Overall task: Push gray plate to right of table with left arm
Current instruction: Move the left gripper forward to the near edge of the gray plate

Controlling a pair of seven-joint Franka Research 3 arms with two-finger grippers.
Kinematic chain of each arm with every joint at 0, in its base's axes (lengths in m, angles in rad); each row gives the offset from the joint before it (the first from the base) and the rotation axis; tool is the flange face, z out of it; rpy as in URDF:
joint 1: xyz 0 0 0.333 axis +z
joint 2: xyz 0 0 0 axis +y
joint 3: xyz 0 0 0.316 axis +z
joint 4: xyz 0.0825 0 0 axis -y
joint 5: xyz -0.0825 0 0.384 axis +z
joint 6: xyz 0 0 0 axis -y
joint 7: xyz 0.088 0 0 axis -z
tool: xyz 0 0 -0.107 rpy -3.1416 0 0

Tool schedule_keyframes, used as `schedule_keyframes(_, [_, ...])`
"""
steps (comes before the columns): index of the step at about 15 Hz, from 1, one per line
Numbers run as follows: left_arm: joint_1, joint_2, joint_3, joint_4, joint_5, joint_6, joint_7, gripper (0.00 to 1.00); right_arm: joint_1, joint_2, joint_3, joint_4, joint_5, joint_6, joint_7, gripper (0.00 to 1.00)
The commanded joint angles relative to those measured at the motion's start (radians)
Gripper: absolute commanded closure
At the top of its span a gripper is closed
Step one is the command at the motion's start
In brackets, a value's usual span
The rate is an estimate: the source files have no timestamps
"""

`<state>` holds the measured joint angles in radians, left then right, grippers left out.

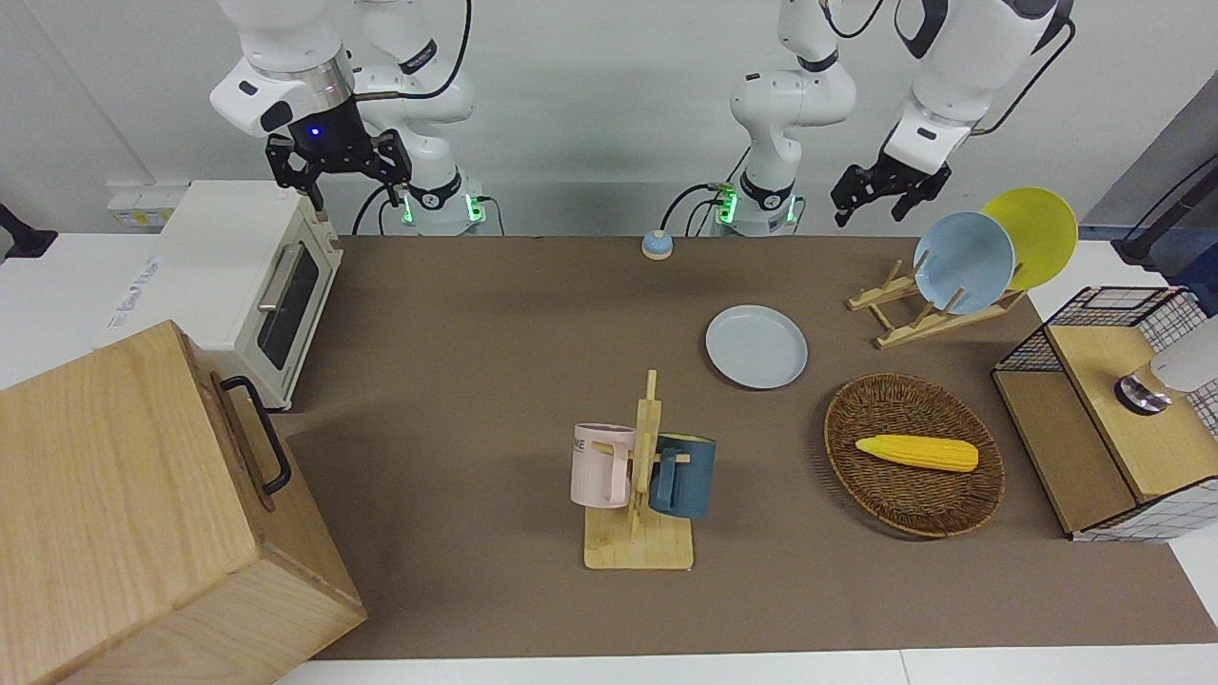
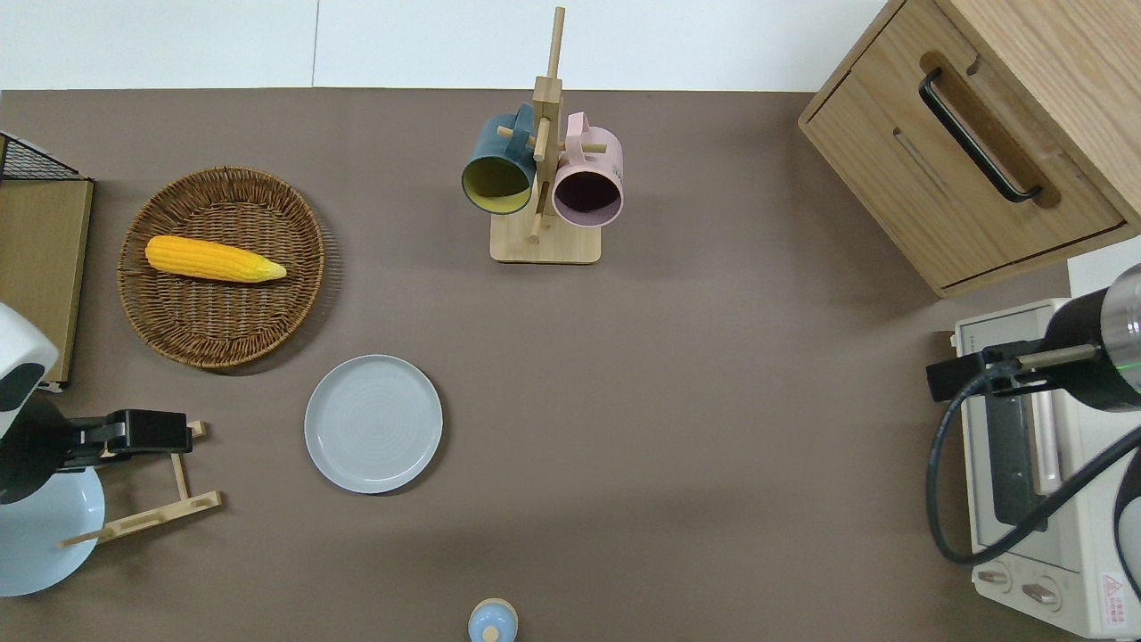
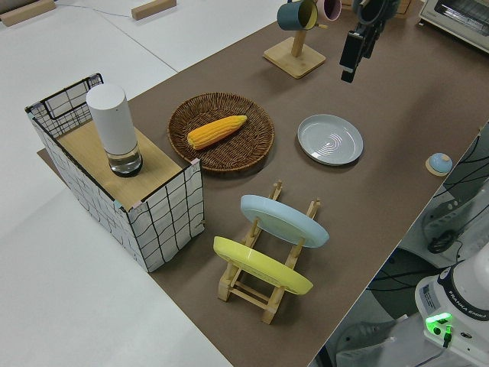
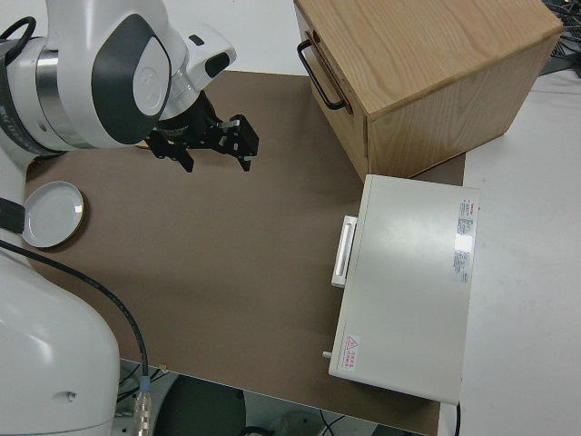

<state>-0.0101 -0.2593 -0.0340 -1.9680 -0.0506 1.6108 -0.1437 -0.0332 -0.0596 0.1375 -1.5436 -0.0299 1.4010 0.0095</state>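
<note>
The gray plate (image 1: 756, 346) (image 2: 373, 423) (image 3: 330, 140) (image 4: 52, 213) is lying flat on the brown table (image 1: 495, 323) (image 2: 695, 401), toward the left arm's end, with bare tabletop all around it. It is sitting nearer to the robots than the wicker basket (image 1: 971, 504) (image 2: 223, 343) holding 1 ear of corn (image 1: 916, 453) (image 2: 214, 259), and beside the wooden plate rack (image 1: 918, 319) (image 2: 143, 517), which is carrying 1 sky-blue plate (image 1: 964, 263) and 1 yellow plate (image 1: 1030, 238) on edge. The left gripper (image 1: 883, 192) (image 2: 147, 432) is hanging in the air over the plate rack, well apart from the gray plate and touching nothing; its fingers are standing spread, with nothing between them. The right gripper (image 1: 338, 164) is parked with its fingers apart. The mug tree (image 1: 639, 495) (image 2: 545, 169), bearing 1 pink and 1 dark blue mug, is standing farther from the robots than the gray plate.
</note>
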Motion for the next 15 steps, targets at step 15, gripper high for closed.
schedule_keyframes(15, [-0.011, 0.143, 0.008, -0.391, -0.058, 0.491, 0.036, 0.01, -0.024, -0.009, 0.019, 0.0, -0.008, -0.014, -0.008, 0.005])
